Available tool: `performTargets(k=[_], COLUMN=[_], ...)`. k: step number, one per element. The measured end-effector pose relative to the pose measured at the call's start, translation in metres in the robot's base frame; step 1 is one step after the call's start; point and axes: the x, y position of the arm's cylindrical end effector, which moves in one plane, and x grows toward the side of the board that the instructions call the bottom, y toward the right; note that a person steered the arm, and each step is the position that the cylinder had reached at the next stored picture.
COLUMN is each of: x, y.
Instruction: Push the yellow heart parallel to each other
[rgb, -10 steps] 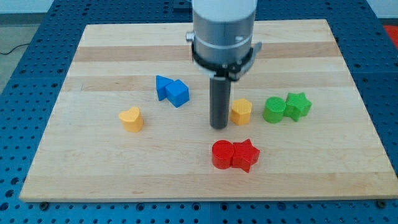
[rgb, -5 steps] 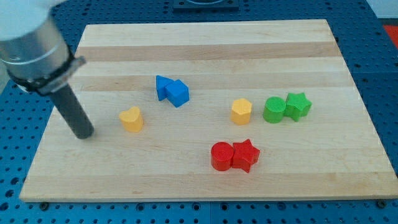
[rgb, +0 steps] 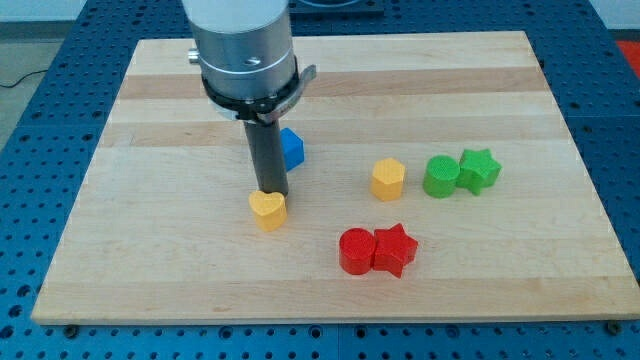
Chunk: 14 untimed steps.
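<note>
The yellow heart (rgb: 267, 210) lies left of the board's middle. My tip (rgb: 271, 192) stands right against its top side, touching it. A yellow hexagon block (rgb: 388, 179) lies to the view's right of the heart, slightly higher. The rod and the arm's body hide most of the blue blocks (rgb: 291, 148); only one blue edge shows to the right of the rod.
A red cylinder (rgb: 356, 250) and a red star (rgb: 394, 248) touch each other below the hexagon. A green cylinder (rgb: 440, 176) and a green star (rgb: 479, 169) touch each other at the right. The wooden board (rgb: 150, 260) lies on a blue perforated table.
The tip swung from the board's middle out to the left edge, then came back to the heart. The yellow heart has moved right and a little down.
</note>
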Motion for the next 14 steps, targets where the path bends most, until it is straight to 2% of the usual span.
performTargets(k=[2,3,4,7,9,10,11,13,14], x=[0.005,0.046,0.058,0.023,0.058,0.057,0.038,0.031,0.028], y=[-0.074,-0.083,-0.069,-0.015,-0.006,0.004,0.017,0.062,0.060])
